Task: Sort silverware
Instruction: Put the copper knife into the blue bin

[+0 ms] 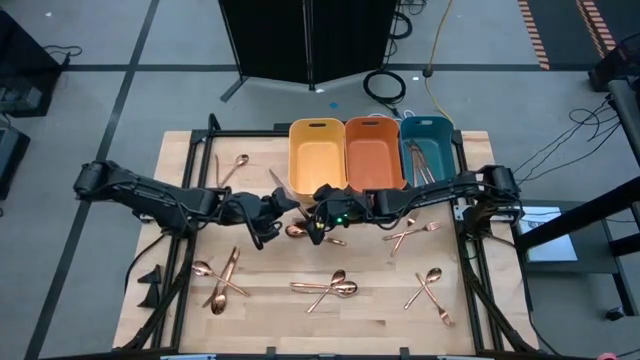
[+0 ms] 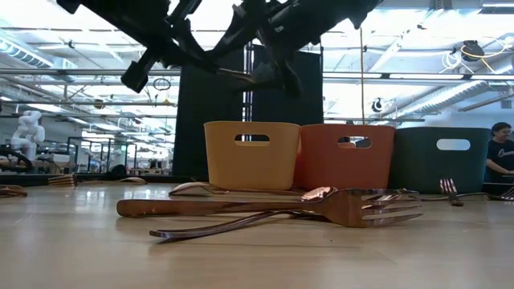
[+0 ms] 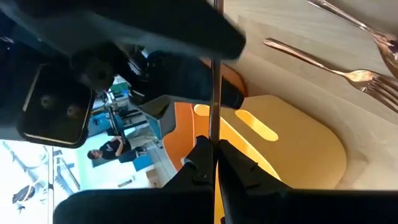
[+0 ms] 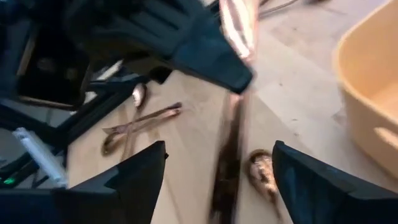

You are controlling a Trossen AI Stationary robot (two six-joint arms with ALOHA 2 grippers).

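Stood along the wooden desk's far edge: yellow plastic bin, orange bin, teal bin. Left fingers clamped shut on a slender copper knife; right fingers spread wide, flanking it. Elsewhere scattered: copper spoons and forks.

My left arm reaches from the frame's left edge toward centre in the high view, wrist bent. Left gripper raised at mid-frame, fingers pinched tight together. My right arm comes in from the right edge, stretched level. Right gripper meets the left at centre, fingers spread wide.
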